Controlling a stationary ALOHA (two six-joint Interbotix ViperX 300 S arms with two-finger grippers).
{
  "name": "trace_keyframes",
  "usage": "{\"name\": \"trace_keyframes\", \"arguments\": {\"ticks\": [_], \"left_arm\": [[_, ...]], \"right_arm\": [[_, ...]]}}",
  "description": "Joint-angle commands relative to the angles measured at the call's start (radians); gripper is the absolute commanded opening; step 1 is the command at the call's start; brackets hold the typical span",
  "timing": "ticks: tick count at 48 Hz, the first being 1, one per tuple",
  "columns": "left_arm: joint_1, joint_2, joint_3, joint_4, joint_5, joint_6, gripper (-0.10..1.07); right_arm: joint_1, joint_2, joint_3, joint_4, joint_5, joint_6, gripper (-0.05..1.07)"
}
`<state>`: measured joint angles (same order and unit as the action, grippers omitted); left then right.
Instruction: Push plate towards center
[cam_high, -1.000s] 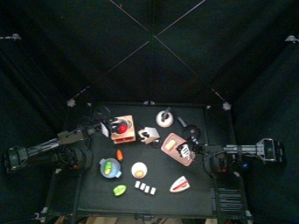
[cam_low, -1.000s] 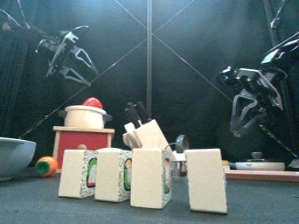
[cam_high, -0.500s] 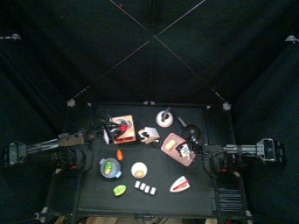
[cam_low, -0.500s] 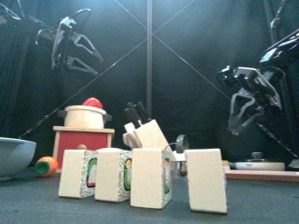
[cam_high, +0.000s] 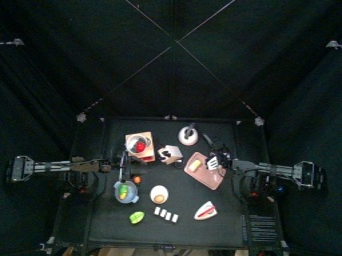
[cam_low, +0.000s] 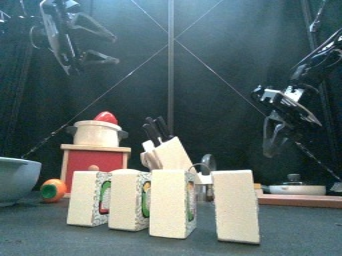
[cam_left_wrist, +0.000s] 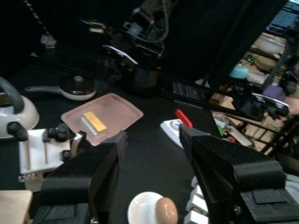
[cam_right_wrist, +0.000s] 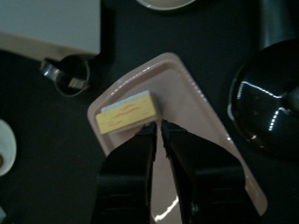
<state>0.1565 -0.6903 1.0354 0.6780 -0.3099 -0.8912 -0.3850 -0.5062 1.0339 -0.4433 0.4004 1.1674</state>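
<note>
a: where's the plate (cam_high: 205, 170)?

b: on the right half of the table (cam_high: 120, 225), salmon pink, just beside the right gripper (cam_right_wrist: 159, 140). in the right wrist view the plate (cam_right_wrist: 176, 131) fills the middle, with a small yellow-and-white block (cam_right_wrist: 128, 113) lying on it near one corner.

a: and the fingers there?

b: the two black jaws are pressed close together, only a sliver between them, with nothing held. their tips sit over the plate's surface; i can't tell whether they touch it.

a: the other arm?

b: the left gripper (cam_left_wrist: 152, 162) hangs high over the left side of the table, jaws spread wide and empty. its view looks across at the plate (cam_left_wrist: 103, 119) with the same yellow block (cam_left_wrist: 96, 126) on it.

a: other containers?

b: a tan-orange square (cam_high: 140, 142) with a red round thing (cam_high: 138, 146) on it, at the back left. from the front it reads as a red-and-wood stand (cam_low: 94, 158) carrying a cream pot with a red top (cam_low: 98, 128). a grey bowl (cam_high: 126, 189) at the left holds small green and orange bits. a white lidded pan (cam_low: 297, 186) stands at the far right in the front view.
</note>
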Motion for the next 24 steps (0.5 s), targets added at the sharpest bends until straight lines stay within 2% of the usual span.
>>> {"name": "trace_keyframes", "arguments": {"ticks": [1,7,14,20,24], "left_arm": [[-0.041,0.003,0.003,0.003,-0.026,0.023,0.87],[-0.095,0.014,0.025,0.003,-0.038,0.071,0.87],[-0.115,0.014,0.018,-0.002,-0.044,0.121,0.87],[-0.118,0.014,0.034,-0.018,-0.049,0.140,0.87],[-0.118,0.014,0.046,-0.041,-0.049,0.141,0.87]], "right_arm": [[-0.058,0.006,-0.018,0.002,0.002,0.002,0.50],[-0.094,0.032,-0.011,0.012,0.009,0.000,0.43],[-0.097,0.075,-0.014,0.017,0.017,-0.002,0.40],[-0.077,0.109,-0.009,0.018,0.032,-0.002,0.40],[-0.035,0.118,-0.009,0.028,0.087,-0.003,0.40]]}}
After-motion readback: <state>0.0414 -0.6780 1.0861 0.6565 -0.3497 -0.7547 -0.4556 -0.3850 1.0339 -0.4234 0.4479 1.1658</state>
